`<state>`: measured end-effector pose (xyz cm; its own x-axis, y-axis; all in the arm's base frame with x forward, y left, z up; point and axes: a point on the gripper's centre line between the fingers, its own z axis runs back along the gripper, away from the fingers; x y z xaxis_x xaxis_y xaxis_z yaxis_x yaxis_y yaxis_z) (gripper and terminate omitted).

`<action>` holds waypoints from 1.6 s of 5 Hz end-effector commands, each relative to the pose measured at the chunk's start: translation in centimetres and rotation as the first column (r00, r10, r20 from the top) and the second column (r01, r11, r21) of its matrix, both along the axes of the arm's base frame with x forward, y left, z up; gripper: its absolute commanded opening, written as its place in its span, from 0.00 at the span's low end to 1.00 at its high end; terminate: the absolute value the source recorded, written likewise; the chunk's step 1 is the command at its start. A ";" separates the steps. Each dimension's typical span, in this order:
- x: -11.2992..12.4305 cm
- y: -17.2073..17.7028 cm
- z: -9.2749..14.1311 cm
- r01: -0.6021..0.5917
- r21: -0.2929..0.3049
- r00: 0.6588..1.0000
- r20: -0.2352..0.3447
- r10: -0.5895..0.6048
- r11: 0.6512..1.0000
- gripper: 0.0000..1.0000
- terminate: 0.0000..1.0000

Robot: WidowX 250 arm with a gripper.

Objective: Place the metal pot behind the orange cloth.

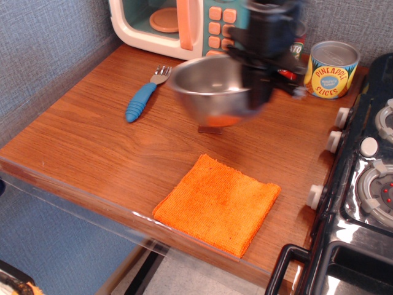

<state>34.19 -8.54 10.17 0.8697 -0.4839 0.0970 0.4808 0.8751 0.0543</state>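
Note:
The metal pot (pixel 209 89) is a shiny steel bowl held in the air above the table, over the chocolate bar and behind the orange cloth (pixel 217 204). My gripper (pixel 261 92) is black and blurred by motion. It is shut on the pot's right rim. The orange cloth lies flat near the table's front edge, below and in front of the pot. The pot hides most of the chocolate bar.
A toy microwave (pixel 184 24) stands at the back. A pineapple slices tin (pixel 331 69) is at the back right; the tomato sauce tin is mostly hidden behind my arm. A blue-handled fork (pixel 142 97) lies left. A stove (pixel 362 184) borders the right side.

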 end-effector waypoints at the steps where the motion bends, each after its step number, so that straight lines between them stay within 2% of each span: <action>1: 2.2 -10.1 -1.3 0.099 0.039 0.995 0.013 -0.100 0.994 0.00 0.00; 2: 2.8 -10.7 -3.4 0.080 0.087 0.997 -0.023 -0.079 0.993 0.00 0.00; 3: 2.7 -8.8 -4.1 0.050 0.124 0.998 -0.034 -0.046 0.991 0.00 0.00; 6: 1.5 -3.2 -4.6 -0.025 0.150 0.998 -0.049 0.032 0.988 0.00 0.00; 8: 1.6 -2.4 -5.0 -0.010 0.126 0.998 -0.065 0.018 0.992 0.00 0.00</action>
